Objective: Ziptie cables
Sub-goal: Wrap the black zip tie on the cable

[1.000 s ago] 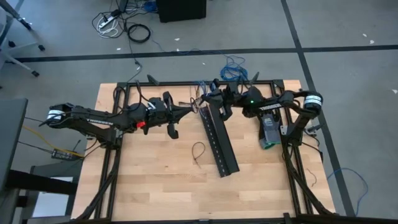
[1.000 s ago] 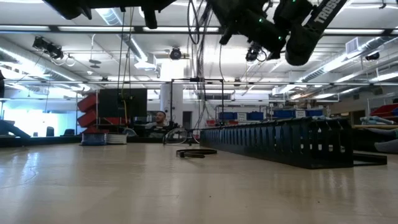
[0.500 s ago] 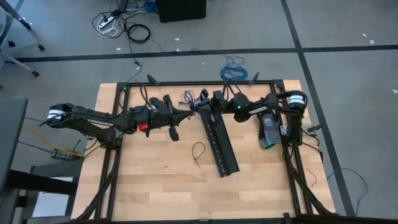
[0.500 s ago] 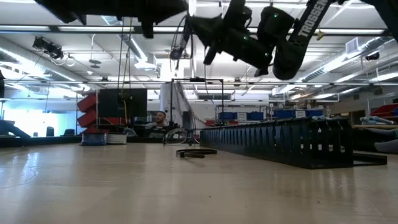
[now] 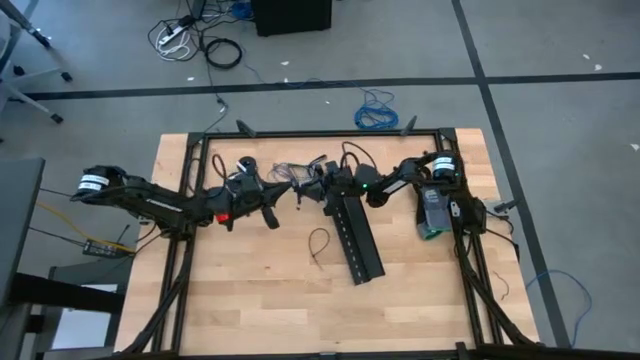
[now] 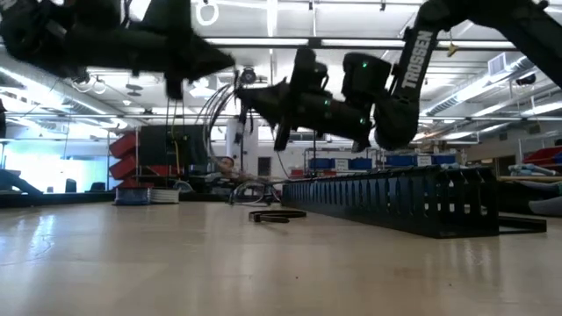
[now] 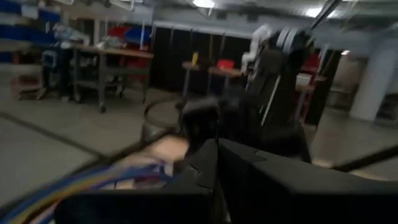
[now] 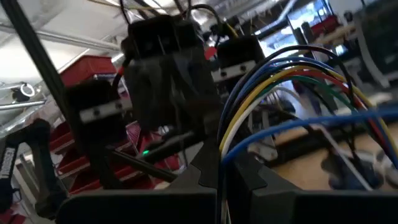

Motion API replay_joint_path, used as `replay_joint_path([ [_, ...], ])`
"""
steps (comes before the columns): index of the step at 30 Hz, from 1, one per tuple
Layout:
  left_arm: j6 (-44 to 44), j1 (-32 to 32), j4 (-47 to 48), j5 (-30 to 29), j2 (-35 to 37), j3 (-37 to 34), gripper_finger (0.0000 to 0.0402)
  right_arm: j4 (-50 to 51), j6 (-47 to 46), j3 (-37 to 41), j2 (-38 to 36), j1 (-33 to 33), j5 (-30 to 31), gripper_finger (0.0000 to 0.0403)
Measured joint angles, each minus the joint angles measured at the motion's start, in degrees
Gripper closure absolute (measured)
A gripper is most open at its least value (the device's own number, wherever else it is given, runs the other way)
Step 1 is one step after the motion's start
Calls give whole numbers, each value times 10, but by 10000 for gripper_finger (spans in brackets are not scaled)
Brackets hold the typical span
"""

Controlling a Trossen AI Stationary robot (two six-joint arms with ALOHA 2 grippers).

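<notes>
Claws [image 5: 297, 186] mid-table, cables [image 5: 290, 172] between

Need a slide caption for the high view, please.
Both grippers, left and right, shut, the right one on the cables held in the air between them, beside a black perforated strip on the table.

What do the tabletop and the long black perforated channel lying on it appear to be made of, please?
The pale tabletop looks like jointed wood with a matt finish: light planks with visible grain and seams. The long black perforated channel seems to be moulded plastic, dull black with evenly slotted walls, which show clearly in the low view; painted metal cannot be ruled out.
</notes>
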State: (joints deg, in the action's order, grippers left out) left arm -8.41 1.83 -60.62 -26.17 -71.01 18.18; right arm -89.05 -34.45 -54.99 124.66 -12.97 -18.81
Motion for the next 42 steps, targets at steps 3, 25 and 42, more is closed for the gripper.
replay_joint_path([
  [3, -29, 4, -42, -20, -34, -28, 401, 4, -22, -13, 26, 5, 0, 403],
  [25, -33, 30, -103, 3, -127, -43, 402, 124, 20, -40, 62, -8, -97, 274],
  [42, -24, 32, -102, -68, -127, -101, 401, 141, 187, -40, -5, -49, -240, 228],
])
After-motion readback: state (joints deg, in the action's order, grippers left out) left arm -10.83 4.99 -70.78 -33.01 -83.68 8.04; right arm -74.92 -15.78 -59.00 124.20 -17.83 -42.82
